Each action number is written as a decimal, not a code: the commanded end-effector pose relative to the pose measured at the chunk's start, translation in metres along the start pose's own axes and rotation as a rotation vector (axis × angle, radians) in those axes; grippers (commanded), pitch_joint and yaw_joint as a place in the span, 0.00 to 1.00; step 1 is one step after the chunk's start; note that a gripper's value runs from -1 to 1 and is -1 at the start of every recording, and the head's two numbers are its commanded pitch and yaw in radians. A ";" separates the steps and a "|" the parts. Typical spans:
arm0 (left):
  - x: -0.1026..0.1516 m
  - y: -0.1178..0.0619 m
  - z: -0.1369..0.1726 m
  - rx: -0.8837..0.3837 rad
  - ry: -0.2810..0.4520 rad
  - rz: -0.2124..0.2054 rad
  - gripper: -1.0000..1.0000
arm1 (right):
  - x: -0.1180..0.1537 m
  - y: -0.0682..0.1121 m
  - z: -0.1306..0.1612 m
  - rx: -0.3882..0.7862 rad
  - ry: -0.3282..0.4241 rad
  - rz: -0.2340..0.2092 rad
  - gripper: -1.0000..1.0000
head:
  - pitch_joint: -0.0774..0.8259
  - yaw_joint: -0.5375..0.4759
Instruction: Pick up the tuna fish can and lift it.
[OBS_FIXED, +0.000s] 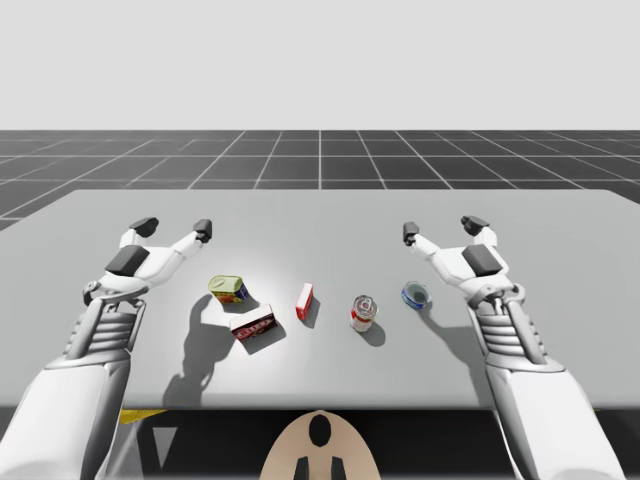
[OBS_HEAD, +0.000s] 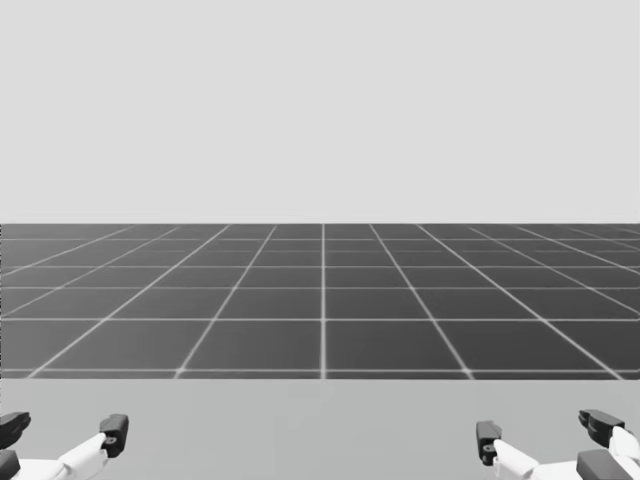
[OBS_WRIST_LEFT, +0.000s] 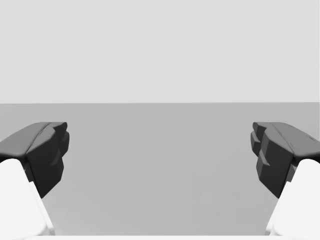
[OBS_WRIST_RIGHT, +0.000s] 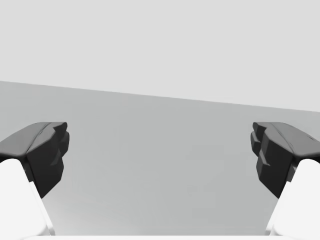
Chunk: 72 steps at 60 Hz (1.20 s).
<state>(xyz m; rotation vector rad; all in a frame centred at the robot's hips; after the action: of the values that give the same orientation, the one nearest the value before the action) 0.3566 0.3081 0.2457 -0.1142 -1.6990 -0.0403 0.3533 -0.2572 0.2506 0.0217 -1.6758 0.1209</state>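
The low blue can (OBS_FIXED: 416, 294), right of centre, seems stiff and light; I would take its round sides. My right end effector (OBS_FIXED: 440, 228) is open.

Desk (OBS_FIXED: 560, 300) beneath my jaws: smooth, matt grey surface. My jaws: matt black, plastic in appearance.

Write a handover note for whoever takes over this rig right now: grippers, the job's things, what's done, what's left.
My left gripper: open, empty, raised over the table's left side.
My right gripper: open, empty, raised just beyond the tuna fish can.
The tuna fish can, low and blue, sits on the table by my right arm, apart from the red-and-white can beside it.
Done: nothing, the can is untouched.
Left: bring my right gripper onto it, shut, lift.
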 end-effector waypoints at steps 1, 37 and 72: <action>0.000 0.001 -0.001 0.003 0.000 -0.001 0.00 | 0.001 0.004 0.003 -0.013 -0.004 0.012 0.00 | 0.10 0.54; 0.000 0.002 -0.001 0.004 -0.001 -0.006 0.00 | 0.001 0.003 0.002 -0.009 0.007 0.055 0.00 | 0.56 0.44; 0.002 0.001 -0.001 -0.023 -0.010 -0.004 0.00 | 0.012 0.004 0.033 0.129 0.062 0.023 0.00 | 0.83 0.15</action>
<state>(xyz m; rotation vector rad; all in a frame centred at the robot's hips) 0.3575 0.3085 0.2475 -0.1244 -1.7083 -0.0595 0.3346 -0.2533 0.2569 0.0399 -1.6320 0.2096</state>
